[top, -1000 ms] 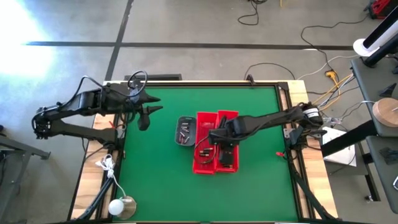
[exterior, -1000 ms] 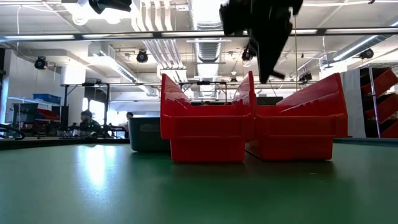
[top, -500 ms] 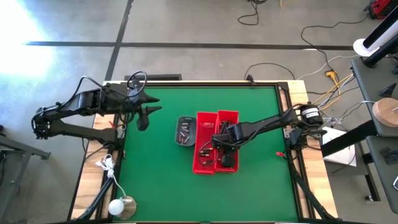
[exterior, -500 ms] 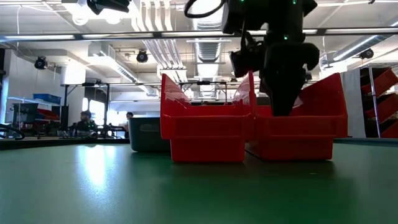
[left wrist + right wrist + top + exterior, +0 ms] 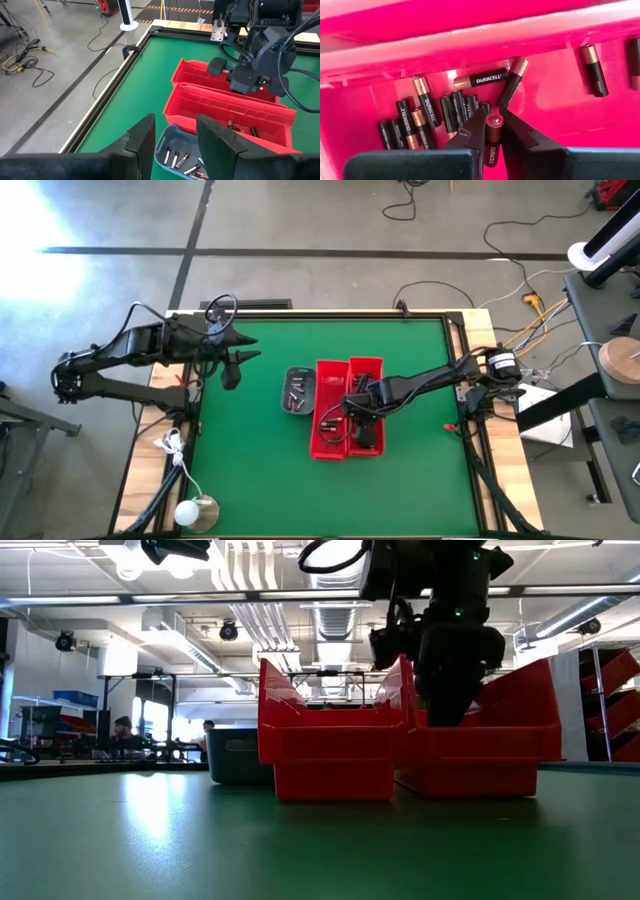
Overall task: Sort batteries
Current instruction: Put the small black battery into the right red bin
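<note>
My right gripper [image 5: 492,131] reaches down into the right-hand red bin [image 5: 367,380] and is shut on one dark, copper-topped battery [image 5: 491,142]. Several more batteries [image 5: 427,107] lie flat on that bin's floor just beyond the fingertips. In the low view the right gripper [image 5: 447,710] dips behind the bin's front wall [image 5: 480,745]. Other batteries [image 5: 175,159] lie in the small grey tray [image 5: 297,392], left of the left-hand red bin [image 5: 330,442]. My left gripper [image 5: 232,366] hovers open near the table's left edge, touching nothing. My right gripper pinches the battery by its dark body [image 5: 489,150] between the two fingers [image 5: 472,134], which come from above and point down into the bin. The battery lies along the fingers, its round end [image 5: 494,120] showing at their tips. Whether it touches the batteries below, I cannot tell.
The two red bins stand side by side at mid-table with the grey tray against their left. Green table surface [image 5: 260,470] lies open around them. A white lamp [image 5: 203,512] sits at the near left corner. People show far off in the room [image 5: 125,730].
My right gripper has come down from above the bins into the right-hand red bin, shifting slightly toward the table's near edge, and now stays low inside it.
</note>
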Robot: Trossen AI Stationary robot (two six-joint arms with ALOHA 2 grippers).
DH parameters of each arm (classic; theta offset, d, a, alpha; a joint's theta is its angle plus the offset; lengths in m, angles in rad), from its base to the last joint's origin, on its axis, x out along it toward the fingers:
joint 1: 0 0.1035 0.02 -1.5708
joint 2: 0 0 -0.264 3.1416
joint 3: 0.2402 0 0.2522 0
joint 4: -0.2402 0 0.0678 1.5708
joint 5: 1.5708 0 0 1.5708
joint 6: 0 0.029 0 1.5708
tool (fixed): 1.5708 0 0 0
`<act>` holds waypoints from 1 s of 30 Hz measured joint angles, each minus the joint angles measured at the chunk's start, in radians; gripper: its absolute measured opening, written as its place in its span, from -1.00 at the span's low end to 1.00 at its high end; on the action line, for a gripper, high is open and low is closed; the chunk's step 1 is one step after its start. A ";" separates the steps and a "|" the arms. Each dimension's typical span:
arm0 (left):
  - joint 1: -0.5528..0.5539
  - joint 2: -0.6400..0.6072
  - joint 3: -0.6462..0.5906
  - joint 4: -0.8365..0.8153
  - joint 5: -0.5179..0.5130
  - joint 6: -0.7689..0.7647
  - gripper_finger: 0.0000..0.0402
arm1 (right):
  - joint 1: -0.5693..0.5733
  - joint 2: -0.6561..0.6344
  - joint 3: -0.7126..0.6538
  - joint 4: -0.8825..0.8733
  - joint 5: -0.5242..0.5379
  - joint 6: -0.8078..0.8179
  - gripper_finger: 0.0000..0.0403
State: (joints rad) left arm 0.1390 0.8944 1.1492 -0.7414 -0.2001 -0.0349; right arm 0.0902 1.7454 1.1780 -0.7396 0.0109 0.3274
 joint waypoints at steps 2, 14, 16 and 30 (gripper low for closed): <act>0.000 0.000 0.000 0.000 0.000 0.000 -0.38 | 0.000 0.000 0.000 0.004 0.000 -0.015 -0.84; 0.000 0.000 0.000 -0.001 0.000 -0.011 -0.38 | 0.043 0.005 0.121 -0.095 0.034 -0.078 -0.83; 0.000 0.000 0.000 -0.004 0.000 -0.011 -0.38 | 0.046 0.006 0.116 -0.090 0.038 -0.079 -0.83; -0.001 0.000 0.000 -0.077 0.067 -0.012 -0.39 | 0.048 0.122 0.102 -0.066 0.094 -0.103 -0.81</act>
State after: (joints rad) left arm 0.1383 0.8948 1.1496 -0.8187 -0.1331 -0.0467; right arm 0.1379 1.8675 1.2800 -0.8054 0.1053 0.2249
